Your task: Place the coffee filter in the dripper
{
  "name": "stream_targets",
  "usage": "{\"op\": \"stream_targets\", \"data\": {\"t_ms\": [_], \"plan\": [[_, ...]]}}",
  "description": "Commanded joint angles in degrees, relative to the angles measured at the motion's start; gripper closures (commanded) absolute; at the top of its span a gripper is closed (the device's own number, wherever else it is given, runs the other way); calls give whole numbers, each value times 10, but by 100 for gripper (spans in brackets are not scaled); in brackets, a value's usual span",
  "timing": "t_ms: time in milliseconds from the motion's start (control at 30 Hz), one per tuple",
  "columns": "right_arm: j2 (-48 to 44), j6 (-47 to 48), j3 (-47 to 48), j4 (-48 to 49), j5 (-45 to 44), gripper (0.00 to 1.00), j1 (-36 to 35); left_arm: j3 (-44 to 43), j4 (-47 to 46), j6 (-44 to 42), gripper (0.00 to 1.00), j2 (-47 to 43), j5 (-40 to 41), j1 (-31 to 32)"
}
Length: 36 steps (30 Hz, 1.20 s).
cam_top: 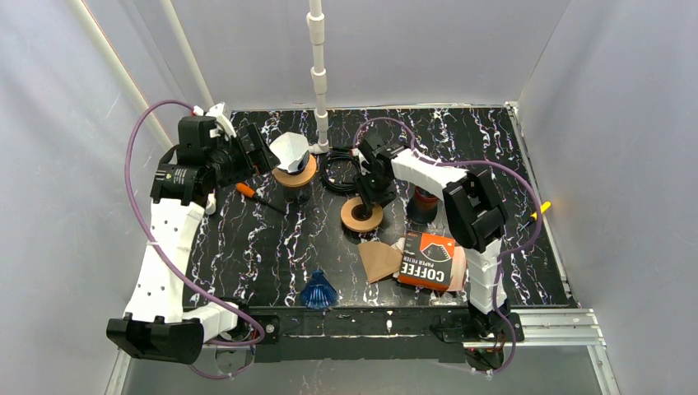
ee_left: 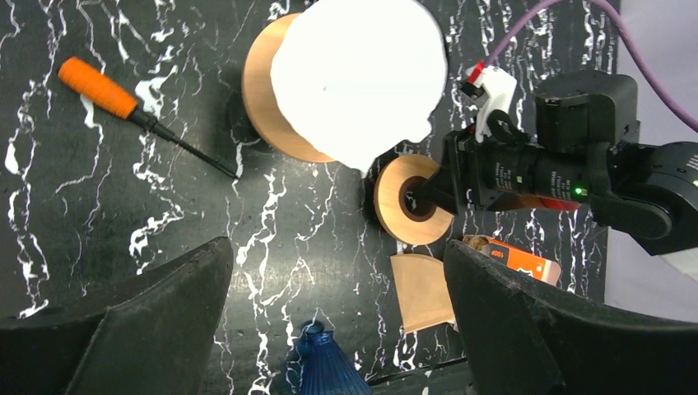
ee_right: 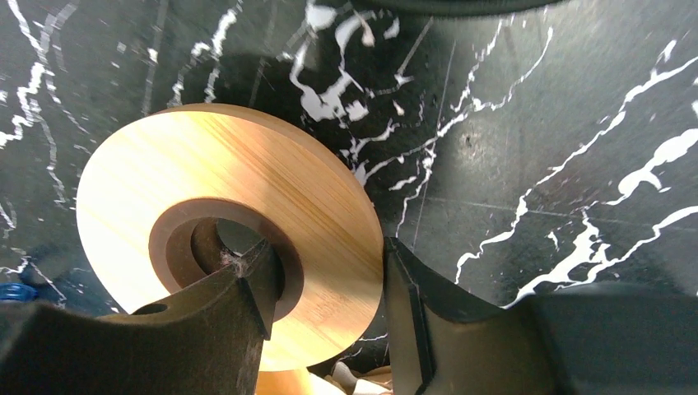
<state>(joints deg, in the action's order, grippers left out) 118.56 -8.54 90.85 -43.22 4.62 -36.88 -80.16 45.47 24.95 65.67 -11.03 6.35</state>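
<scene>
Straddling the wooden ring — right gripper, clench unclear, left gripper released wide, white filter mouth-up in dripper

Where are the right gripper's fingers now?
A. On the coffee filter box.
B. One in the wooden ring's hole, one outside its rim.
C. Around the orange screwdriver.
B: in the right wrist view the right gripper has one finger inside the hole of the wooden ring and the other outside its rim.

"COFFEE" and "PAPER FILTER" on the orange filter box.
</scene>
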Motion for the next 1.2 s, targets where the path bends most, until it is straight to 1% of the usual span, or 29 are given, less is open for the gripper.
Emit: {"op": "stream_targets", "data": {"t_ms": [0,233,500,633,700,867,1000,1167], "plan": [[-32,13,52,0,0,56,-3,-46,12,-30,2,5,-39,1],[-71,12,90,-9,-5,57,-3,-70,8,-39,2,11,-45,1],[-122,3,137,-21,-37,57,-3,-93,-9,-37,2,30,-121,1],[-143,-1,152,-26,-43,58,-1,-100,-16,-30,2,36,-136,1],[-150,-2,160,-31,-61,58,0,-103,-18,-24,2,40,-141,1],[-168,-3,157,-42,-71,59,13,-103,-26,2,2,52,-156,6],[-187,-7,133,-44,-72,60,31,-107,-27,20,2,63,-141,31],[-215,-5,102,-41,-73,60,60,-109,-28,17,2,74,-108,92]]}}
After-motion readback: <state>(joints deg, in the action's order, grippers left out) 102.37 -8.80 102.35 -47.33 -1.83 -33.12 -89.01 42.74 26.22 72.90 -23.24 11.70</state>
